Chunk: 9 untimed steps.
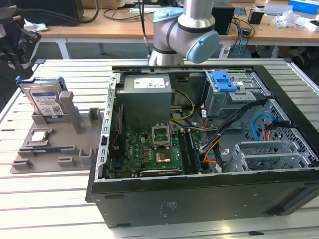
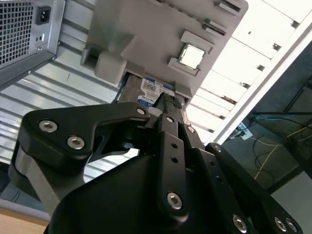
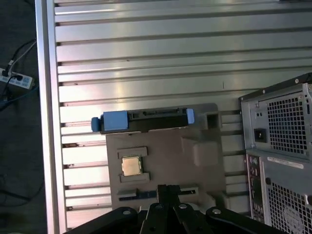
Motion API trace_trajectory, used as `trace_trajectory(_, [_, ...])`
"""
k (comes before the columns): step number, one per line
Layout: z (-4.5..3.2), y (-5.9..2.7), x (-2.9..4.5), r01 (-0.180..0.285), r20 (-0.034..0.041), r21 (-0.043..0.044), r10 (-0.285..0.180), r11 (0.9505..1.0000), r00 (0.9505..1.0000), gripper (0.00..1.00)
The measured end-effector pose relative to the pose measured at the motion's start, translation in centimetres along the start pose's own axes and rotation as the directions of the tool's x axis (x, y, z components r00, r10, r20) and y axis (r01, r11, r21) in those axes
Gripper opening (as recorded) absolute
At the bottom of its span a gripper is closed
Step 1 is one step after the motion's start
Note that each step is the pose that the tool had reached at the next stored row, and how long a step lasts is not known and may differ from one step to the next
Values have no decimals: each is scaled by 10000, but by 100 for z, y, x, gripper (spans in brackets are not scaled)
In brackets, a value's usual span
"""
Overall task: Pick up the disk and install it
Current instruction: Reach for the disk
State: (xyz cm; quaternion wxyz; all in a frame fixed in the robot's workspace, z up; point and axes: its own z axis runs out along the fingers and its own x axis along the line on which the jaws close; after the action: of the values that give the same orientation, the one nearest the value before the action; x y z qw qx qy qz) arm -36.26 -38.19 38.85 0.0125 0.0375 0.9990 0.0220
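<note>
The disk (image 1: 46, 99) stands on edge in a slot at the far end of a grey holder tray (image 1: 55, 149), at the exterior view's left; its silver body carries a white-and-blue label inside a blue carrier rail. In the first wrist view I look down on the disk's top edge (image 3: 146, 119), and the black gripper (image 3: 168, 187) hangs well above the tray, shut with nothing in it. The second wrist view has the gripper (image 2: 168, 101) in front of the disk's label (image 2: 152, 91), apart from it. The grey arm (image 1: 184, 30) rises behind the computer case.
An open computer case (image 1: 199, 199) lies on the slatted metal table (image 1: 45, 209), with a grey power supply (image 1: 147, 97), a motherboard and a drive cage topped by a blue bracket (image 1: 224, 79). A processor chip (image 3: 129, 165) sits on the tray. The case's rear (image 3: 282, 146) is beside the tray.
</note>
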Motion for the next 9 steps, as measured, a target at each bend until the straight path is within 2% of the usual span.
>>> trace_trajectory(4, [45, 75, 166, 0, 1, 21, 0, 10000, 10000, 11])
trace_trajectory(7, [86, 125, 226, 2, 1, 39, -2, 10000, 10000, 11])
trace_trajectory(9, [136, 169, 294, 2, 6, 85, -2, 10000, 10000, 11])
